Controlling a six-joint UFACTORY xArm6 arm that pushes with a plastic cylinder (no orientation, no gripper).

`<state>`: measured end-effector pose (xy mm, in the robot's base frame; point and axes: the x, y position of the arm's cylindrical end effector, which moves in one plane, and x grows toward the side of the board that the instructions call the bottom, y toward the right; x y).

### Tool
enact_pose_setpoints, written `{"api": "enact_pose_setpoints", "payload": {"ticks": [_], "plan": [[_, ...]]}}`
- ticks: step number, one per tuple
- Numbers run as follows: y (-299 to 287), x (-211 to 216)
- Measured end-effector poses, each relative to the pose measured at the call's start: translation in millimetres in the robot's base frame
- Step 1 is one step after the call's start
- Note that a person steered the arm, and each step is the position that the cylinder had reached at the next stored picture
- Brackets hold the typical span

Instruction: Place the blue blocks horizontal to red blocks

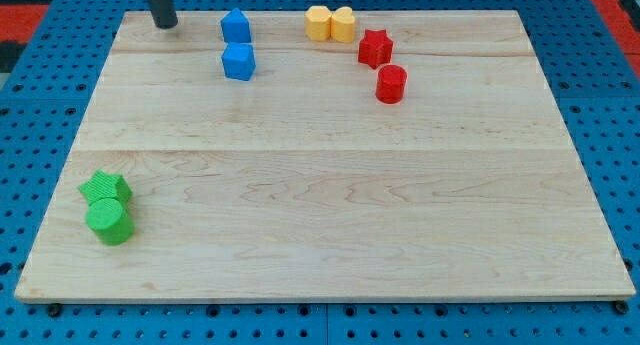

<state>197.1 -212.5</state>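
Note:
Two blue blocks sit near the view's top, left of centre: a house-shaped one (235, 26) and a cube-like one (239, 61) just below it. Two red blocks sit to the right: a star-shaped one (374, 48) and a cylinder (390, 84) below and slightly right of it. My tip (166, 24) touches the board at the top left, about 60 pixels left of the upper blue block, apart from every block.
Two yellow blocks (330, 24) stand side by side at the top, between the blue and red ones. Two green blocks (108, 207) sit at the lower left. The wooden board (320, 205) lies on a blue pegboard surface (610, 105).

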Motion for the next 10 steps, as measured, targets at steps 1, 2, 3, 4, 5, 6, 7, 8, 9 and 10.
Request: {"api": "enact_pose_setpoints", "payload": {"ticks": [1, 2, 3, 4, 5, 6, 7, 8, 9, 10], "plan": [[6, -6], [42, -6], [76, -5], [72, 1], [85, 3], [89, 10], [89, 17], [31, 14], [14, 9], [15, 33]]}}
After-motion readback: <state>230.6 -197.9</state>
